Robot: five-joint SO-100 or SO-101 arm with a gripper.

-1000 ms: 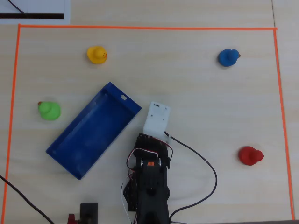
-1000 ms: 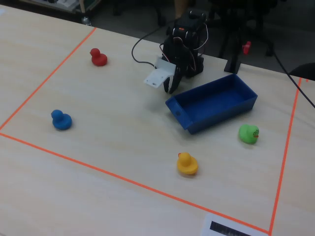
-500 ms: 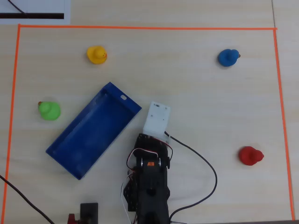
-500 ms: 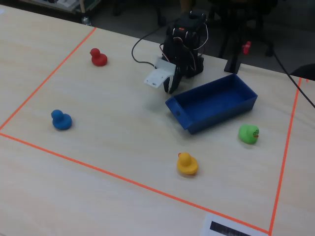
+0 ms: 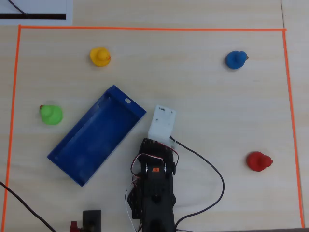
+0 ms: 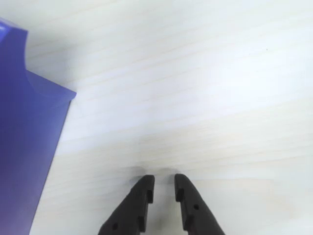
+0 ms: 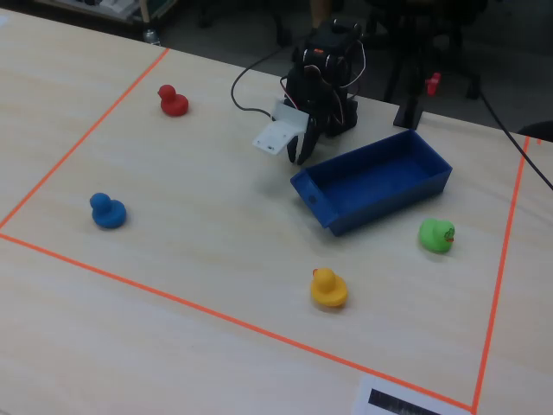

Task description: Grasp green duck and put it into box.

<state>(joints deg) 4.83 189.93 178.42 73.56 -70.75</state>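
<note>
The green duck (image 5: 50,114) sits on the table left of the blue box (image 5: 96,135) in the overhead view; in the fixed view the duck (image 7: 436,234) is right of the box (image 7: 371,181). My gripper (image 6: 165,183) hangs low over bare table beside the box's corner (image 6: 24,122). Its jaws stand almost together with a narrow gap and hold nothing. In the fixed view the gripper (image 7: 301,147) points down just left of the box. The duck is far from it, on the other side of the box. In the overhead view the white wrist mount (image 5: 161,123) hides the fingers.
A yellow duck (image 5: 100,56), a blue duck (image 5: 235,59) and a red duck (image 5: 259,161) stand apart on the table. Orange tape (image 5: 145,29) frames the work area. The arm's base and cables (image 5: 154,193) sit at the bottom edge.
</note>
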